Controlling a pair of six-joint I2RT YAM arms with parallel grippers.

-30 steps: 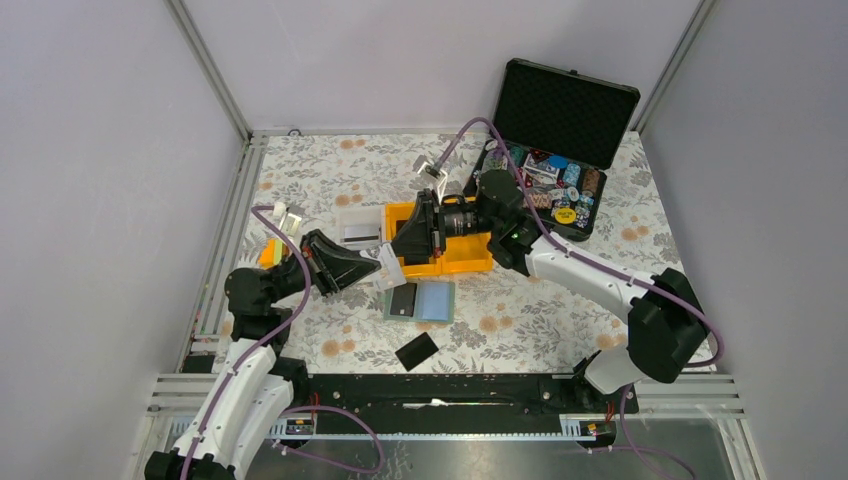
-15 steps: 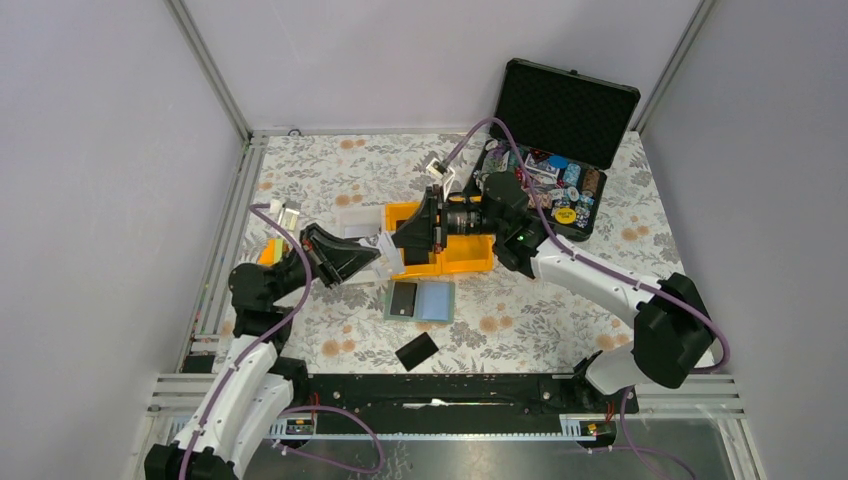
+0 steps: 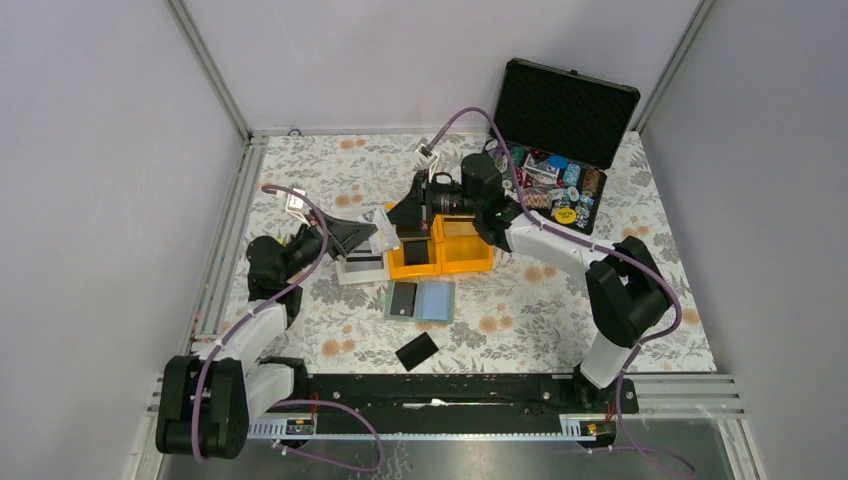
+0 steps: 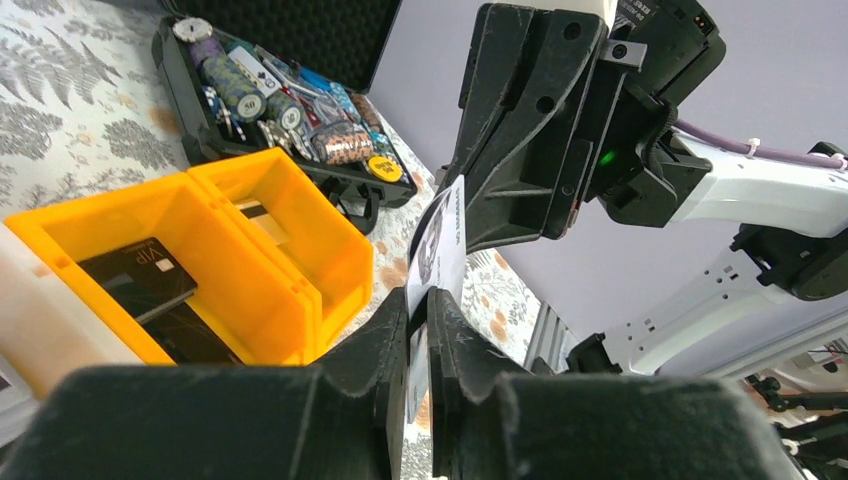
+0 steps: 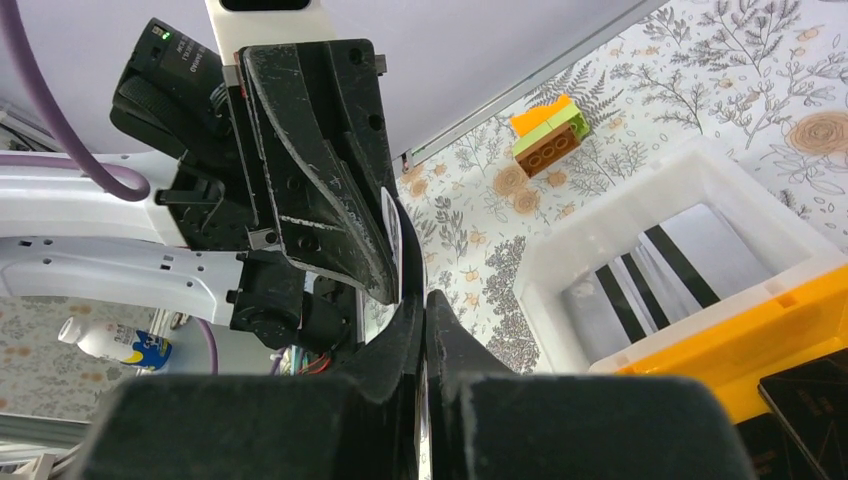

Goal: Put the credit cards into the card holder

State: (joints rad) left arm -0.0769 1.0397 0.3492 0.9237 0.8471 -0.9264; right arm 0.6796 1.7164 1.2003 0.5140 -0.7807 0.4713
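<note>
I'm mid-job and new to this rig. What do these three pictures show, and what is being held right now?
Two robot arms are bolted at the near edge of a flowered table. The wide picture looks down from above and behind them. The other two come from a camera on each wrist, so each shows its own fingers at the bottom.

On the table lie an open green card holder with a black card on one page, a loose black card, a yellow bin holding black cards, a white bin and an open black case of poker chips.

Above the bins the left gripper and right gripper meet tip to tip. Both appear shut on one pale card.
</note>
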